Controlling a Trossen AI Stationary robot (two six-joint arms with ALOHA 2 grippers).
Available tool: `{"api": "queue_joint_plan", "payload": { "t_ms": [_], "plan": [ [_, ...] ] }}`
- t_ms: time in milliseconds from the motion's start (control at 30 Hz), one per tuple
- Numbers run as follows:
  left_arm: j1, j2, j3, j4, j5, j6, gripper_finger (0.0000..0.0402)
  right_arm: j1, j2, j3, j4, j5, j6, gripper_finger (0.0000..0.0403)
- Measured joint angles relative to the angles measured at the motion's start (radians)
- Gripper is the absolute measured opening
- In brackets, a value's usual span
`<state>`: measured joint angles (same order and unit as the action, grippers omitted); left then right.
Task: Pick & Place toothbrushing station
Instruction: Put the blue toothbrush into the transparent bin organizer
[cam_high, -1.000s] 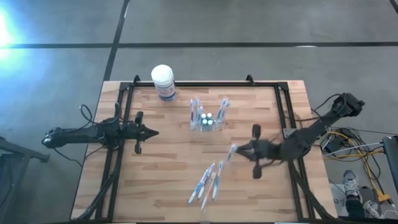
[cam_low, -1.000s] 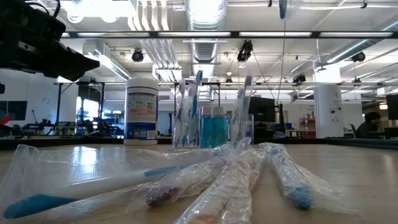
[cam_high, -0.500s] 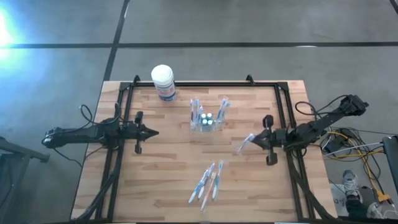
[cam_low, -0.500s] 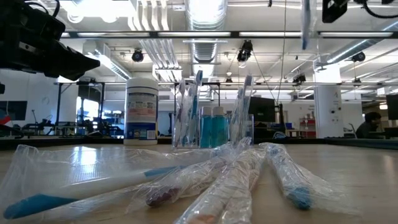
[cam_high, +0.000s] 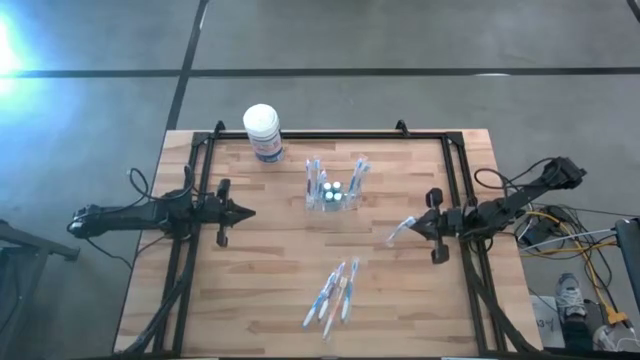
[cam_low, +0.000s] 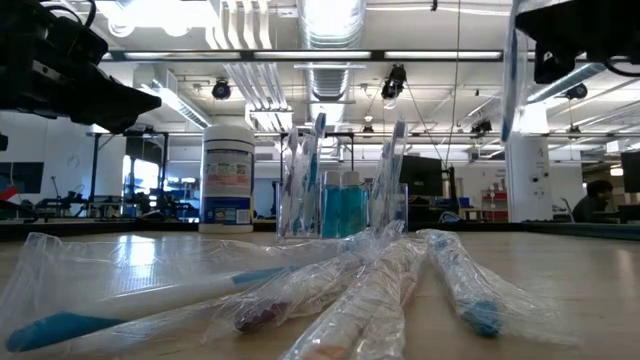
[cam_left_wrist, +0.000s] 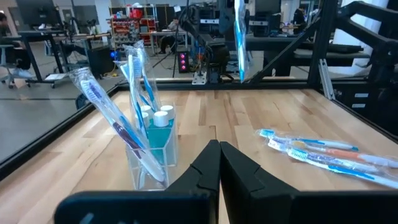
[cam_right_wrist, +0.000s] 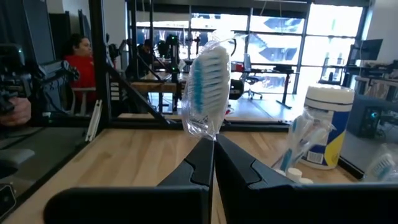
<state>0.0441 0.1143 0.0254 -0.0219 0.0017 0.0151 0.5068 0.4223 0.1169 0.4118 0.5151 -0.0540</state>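
Note:
The toothbrushing station (cam_high: 333, 190), a clear holder, stands on its base at the table's far middle. Wrapped toothbrushes lean in it, and so do small white-capped bottles of blue liquid (cam_low: 340, 205); it also shows in the left wrist view (cam_left_wrist: 149, 146). My right gripper (cam_high: 418, 225) hovers by the table's right edge, shut on a wrapped toothbrush (cam_right_wrist: 205, 87), to the right of the station. My left gripper (cam_high: 250, 211) waits shut and empty at the left (cam_left_wrist: 219, 152), pointing at the station. My right gripper pinches the plastic-wrapped toothbrush between its two fingertips, at the wrapper just under the bristle head (cam_right_wrist: 201, 132). The fingers come level from the table's right side. The brush stands nearly upright (cam_low: 510, 80), head up, lifted clear of the table.
A white tub with a blue label (cam_high: 263, 130) stands at the far left of the station. Several wrapped toothbrushes (cam_high: 335, 295) lie loose on the near middle of the wooden table (cam_high: 250, 300). A black frame (cam_high: 190, 250) runs along the table's sides.
My right gripper has drawn back toward the table's right edge and come lower, carrying the wrapped toothbrush with it, still clear of the table. The loose toothbrushes and the station have stayed put.

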Motion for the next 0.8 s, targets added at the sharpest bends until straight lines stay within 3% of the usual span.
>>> {"api": "queue_joint_plan", "payload": {
  "t_ms": [433,800],
  "plan": [
    [0.0,0.0,0.0,0.002,-0.003,0.015,0.0009,-0.022,-0.085,-0.093,0.1,0.007,-0.095,0.0008],
    [0.0,0.0,0.0,0.011,-0.004,0.005,0.0009,-0.023,-0.027,-0.079,0.192,0.007,-0.127,0.0008]
  ]
}}
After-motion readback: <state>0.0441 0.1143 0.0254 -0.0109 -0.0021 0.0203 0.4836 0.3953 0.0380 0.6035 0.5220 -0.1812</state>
